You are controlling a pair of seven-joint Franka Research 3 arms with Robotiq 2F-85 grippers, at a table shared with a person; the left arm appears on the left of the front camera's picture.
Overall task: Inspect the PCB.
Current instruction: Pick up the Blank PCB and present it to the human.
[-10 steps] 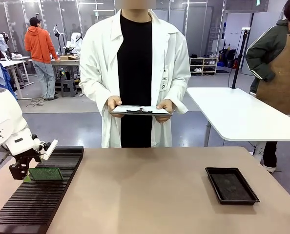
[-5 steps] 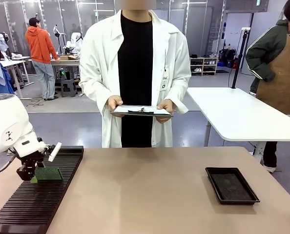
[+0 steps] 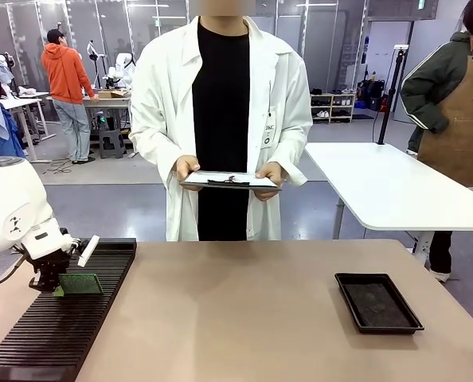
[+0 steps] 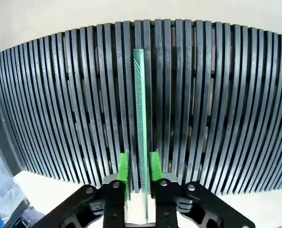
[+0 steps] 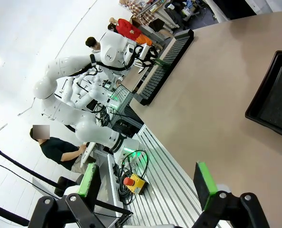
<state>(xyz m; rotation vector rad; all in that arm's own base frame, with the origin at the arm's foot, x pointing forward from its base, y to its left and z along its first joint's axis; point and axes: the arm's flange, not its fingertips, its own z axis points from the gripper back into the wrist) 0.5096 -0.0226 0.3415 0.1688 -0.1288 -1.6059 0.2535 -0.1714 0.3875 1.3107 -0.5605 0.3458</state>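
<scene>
left gripper [image 4: 139, 161] closing around the green PCB [image 4: 141, 109], board standing on its edge in the black slotted rack [image 4: 226, 118]; right gripper [image 5: 146, 173] wide open

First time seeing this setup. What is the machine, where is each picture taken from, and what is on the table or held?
Two white robot arms share a table with a white-coated person holding a clipboard. The front picture looks across the table from between the arms; the other two come from wrist cameras. On the table: a black slotted rack and a black tray. The left gripper straddles the green PCB standing in the rack; it is not pinching it yet. The right gripper is open, empty.
</scene>
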